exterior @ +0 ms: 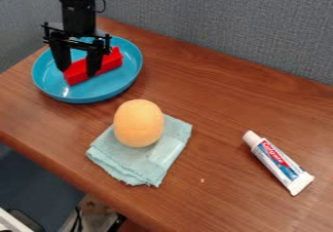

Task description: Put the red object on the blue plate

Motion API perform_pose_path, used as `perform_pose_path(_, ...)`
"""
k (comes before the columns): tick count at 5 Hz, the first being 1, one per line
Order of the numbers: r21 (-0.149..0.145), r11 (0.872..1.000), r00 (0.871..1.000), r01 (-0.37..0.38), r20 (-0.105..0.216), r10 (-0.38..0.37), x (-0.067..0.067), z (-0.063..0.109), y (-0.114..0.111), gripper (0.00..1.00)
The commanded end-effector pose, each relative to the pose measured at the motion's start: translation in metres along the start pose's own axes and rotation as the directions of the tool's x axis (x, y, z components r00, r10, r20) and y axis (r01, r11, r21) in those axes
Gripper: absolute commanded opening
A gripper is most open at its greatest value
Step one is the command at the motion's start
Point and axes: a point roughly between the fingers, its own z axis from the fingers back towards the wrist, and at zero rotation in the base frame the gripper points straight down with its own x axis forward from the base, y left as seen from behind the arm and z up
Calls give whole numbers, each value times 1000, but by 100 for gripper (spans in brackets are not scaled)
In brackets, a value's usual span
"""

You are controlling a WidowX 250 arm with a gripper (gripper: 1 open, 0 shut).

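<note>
My gripper point(78, 60) is down over the blue plate, and the jaws stand open, one finger toward the plate's left side and the other by the red block. Whether that second finger touches the block, I can't tell from this view. And there's the red block point(93, 66), lying inside the blue plate point(86, 88), slanted, its right end higher up in my view, its left end partly behind the gripper. The plate itself sits at the tabletop's upper left corner, near the left edge, turquoise rim showing all along the front.

Moving outward, down the wooden tabletop point(196, 80): here's the teal cloth point(130, 168), folded, close to the front left edge, and on it the orange ball point(139, 123), resting toward the cloth's upper part. Then across to the right side, near the tabletop's right edge as I see it, the toothpaste tube point(277, 163) lies flat and slanted, cap pointing up and left, well apart from the cloth. Behind the far edge stands a grey wall point(235, 26).
</note>
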Motion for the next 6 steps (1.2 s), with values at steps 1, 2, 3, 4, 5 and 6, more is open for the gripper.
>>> perform_pose_path(1, 9, 1000, 998, -6, 67, 5, -2, 26, 3, 0)
perform_pose_path(2, 5, 1000, 998, -5, 70, 5, -4, 30, 2, 0)
perform_pose_path(3, 0, 1000, 998, -1, 64, 1, -4, 31, 1, 100)
perform_pose_path(4, -3, 1000, 998, 2, 61, -2, -6, 33, 1, 100)
perform_pose_path(5, -5, 1000, 998, 2, 62, -2, -8, 36, 1, 0)
perform_pose_path(6, -7, 1000, 998, 1, 64, -1, -9, 40, 1, 0)
